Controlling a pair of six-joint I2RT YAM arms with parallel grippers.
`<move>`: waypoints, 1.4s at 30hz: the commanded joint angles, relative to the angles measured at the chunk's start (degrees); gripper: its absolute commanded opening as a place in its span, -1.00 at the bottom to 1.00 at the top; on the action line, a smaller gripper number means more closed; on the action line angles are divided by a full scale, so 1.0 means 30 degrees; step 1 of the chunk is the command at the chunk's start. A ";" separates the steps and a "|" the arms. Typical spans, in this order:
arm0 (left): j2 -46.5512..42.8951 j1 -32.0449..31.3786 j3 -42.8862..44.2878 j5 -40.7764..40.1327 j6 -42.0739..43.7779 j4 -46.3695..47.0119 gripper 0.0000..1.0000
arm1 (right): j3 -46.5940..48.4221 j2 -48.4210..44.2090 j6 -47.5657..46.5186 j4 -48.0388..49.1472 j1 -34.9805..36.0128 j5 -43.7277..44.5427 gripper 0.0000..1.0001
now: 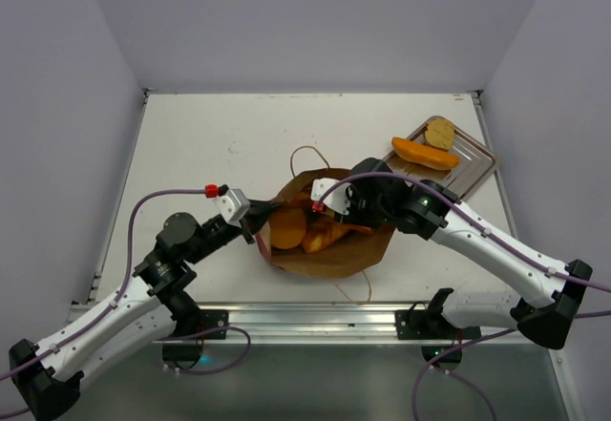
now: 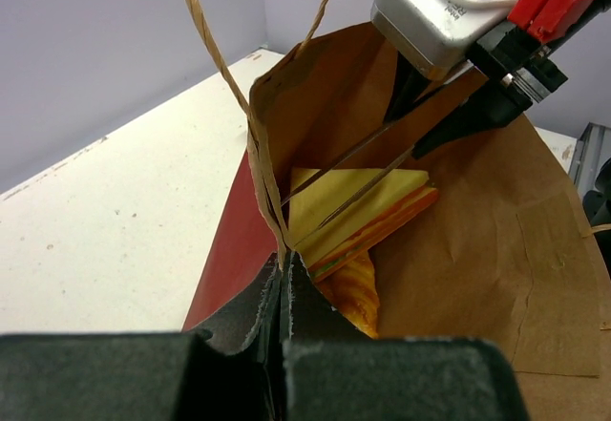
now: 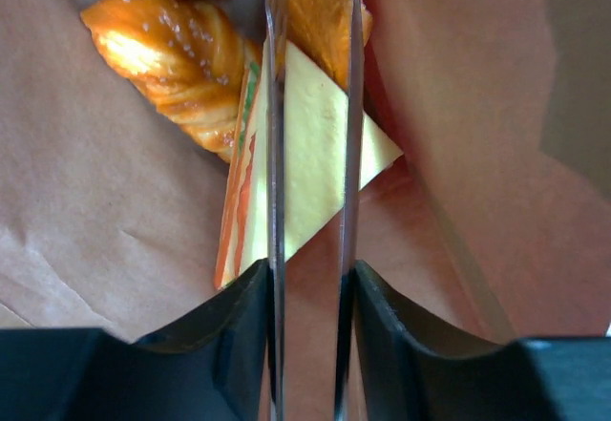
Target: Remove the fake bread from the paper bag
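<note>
Bread wedge point(image 3: 315, 154) — seemingly between right tool point(image 2: 296, 222).

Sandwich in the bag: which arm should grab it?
The right arm, probably: its jaws stand open inside the paper bag, over the sandwich. The left arm has its jaws shut on the bag's rim.

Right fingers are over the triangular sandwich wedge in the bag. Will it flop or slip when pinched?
Probably stiff: the sandwich wedge shows straight edges and sharp corners, so flopping seems unlikely. Its smooth face may slip against the right gripper's thin fingers; the layered edge looks grippier.
</note>
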 commanded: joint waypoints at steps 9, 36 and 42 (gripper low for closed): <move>-0.0515 -0.0131 0.0563 -0.1124 0.0073 0.0207 -1.00 | 0.0181 -0.0182 -0.0381 0.0181 0.0249 -0.0427 -0.73; 0.0890 -0.0131 0.1940 -1.0939 -0.2212 -0.1754 -1.00 | 0.5540 -0.3610 0.1170 -0.0992 -0.3352 -0.6254 -0.92; 0.1330 -0.0131 0.2057 -1.1495 -0.2037 -0.1873 -1.00 | 0.7941 -0.3347 0.2283 -0.0377 -0.5315 -0.7896 -0.93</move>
